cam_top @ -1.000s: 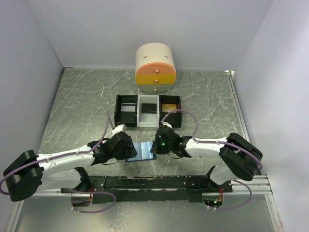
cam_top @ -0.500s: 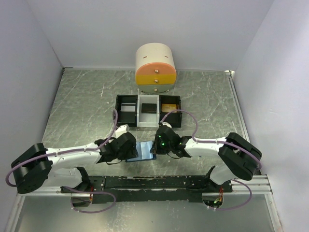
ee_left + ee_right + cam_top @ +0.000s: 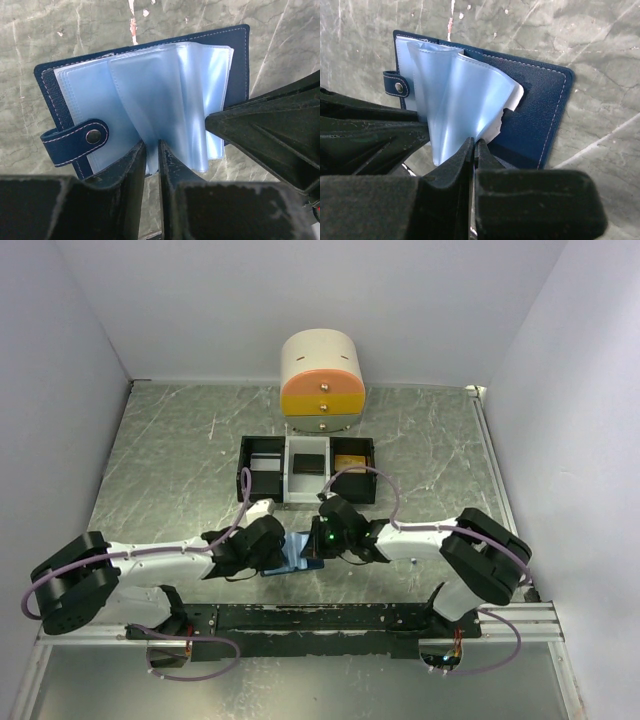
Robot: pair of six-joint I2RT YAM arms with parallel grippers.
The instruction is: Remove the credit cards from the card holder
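Note:
The card holder (image 3: 297,548) lies open on the table between my two grippers. Its dark blue cover (image 3: 236,55) has a clasp tab (image 3: 75,140) with a snap. Its light blue plastic sleeves (image 3: 460,100) stand up in a fan. My left gripper (image 3: 151,143) is shut on the near edge of one sleeve. From the other side, my right gripper (image 3: 474,143) is shut on the edge of the raised sleeves. A white torn-edged sheet (image 3: 514,97) shows behind the sleeves. No credit cards show in the sleeves.
A black-and-white three-compartment tray (image 3: 243,472) stands just behind the holder. It holds a white piece, a black piece and a tan-gold piece (image 3: 349,462). A rounded cream and orange drawer unit (image 3: 322,383) stands at the back. White walls close in the table.
My left gripper has moved in and closed on a sleeve. My right gripper has shifted left, and the holder's sleeves are now bunched up between the two grippers.

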